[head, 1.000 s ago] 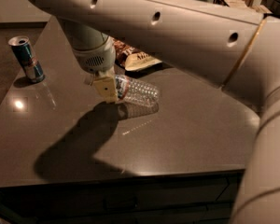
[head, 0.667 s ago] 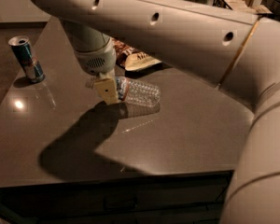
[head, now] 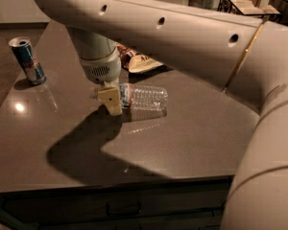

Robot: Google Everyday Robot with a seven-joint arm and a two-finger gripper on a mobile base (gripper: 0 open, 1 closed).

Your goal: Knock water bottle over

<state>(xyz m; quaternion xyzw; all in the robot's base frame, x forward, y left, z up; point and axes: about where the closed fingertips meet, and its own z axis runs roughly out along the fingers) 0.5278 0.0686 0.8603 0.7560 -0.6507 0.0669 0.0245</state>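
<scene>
The water bottle [head: 143, 97] lies on its side on the dark table [head: 192, 138], clear and ribbed, its label band toward the left and its base toward the right. Its cap end sticks out to the left of my gripper [head: 110, 99]. The gripper hangs from the big cream arm that crosses the top of the view. It is low over the table and sits at the bottle's left end, against or just in front of it.
A slim blue-and-silver drink can [head: 28, 60] stands upright at the table's left edge. A snack bag [head: 140, 61] lies behind the bottle. The table's front edge runs along the bottom. Baskets and boxes [head: 240, 1] stand beyond the far edge.
The arm and gripper have shifted slightly. The bottle lies on its side as before, in about the same place.
</scene>
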